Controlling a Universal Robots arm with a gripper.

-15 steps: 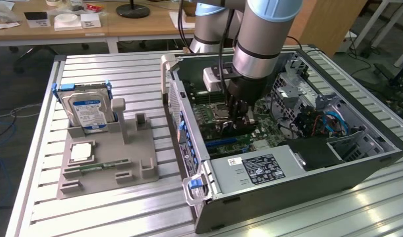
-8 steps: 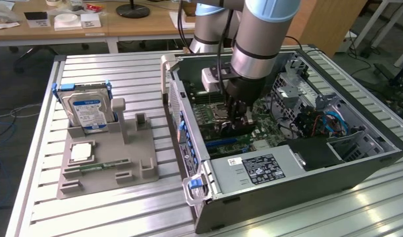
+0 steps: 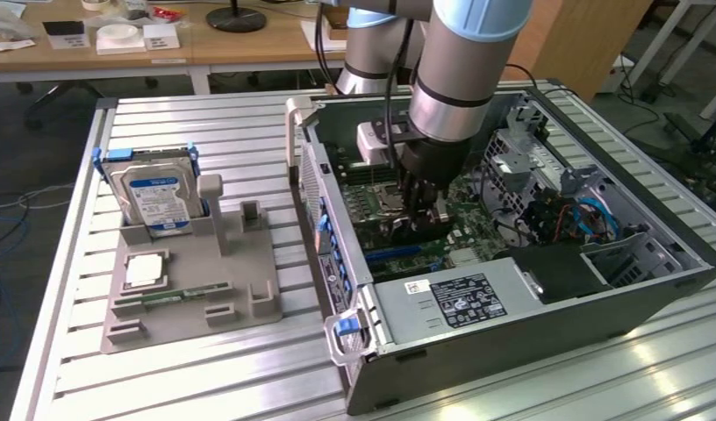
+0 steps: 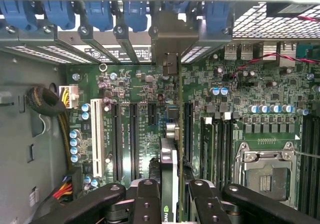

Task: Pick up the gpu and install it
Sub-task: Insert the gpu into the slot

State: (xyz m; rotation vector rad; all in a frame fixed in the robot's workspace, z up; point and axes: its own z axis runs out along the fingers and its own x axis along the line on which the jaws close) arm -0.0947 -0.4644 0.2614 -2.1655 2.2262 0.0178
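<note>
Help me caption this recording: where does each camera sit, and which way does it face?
Exterior view: off the arm, raised beside the slatted metal table, looking down obliquely into the open grey computer case; the silver-and-blue robot arm reaches into it.
Wrist view: on the wrist, looking along the black gripper at the green motherboard; its fingers grip the thin dark gpu card, seen edge-on.
Shared: both show the motherboard and the gripper inside the case.
</note>
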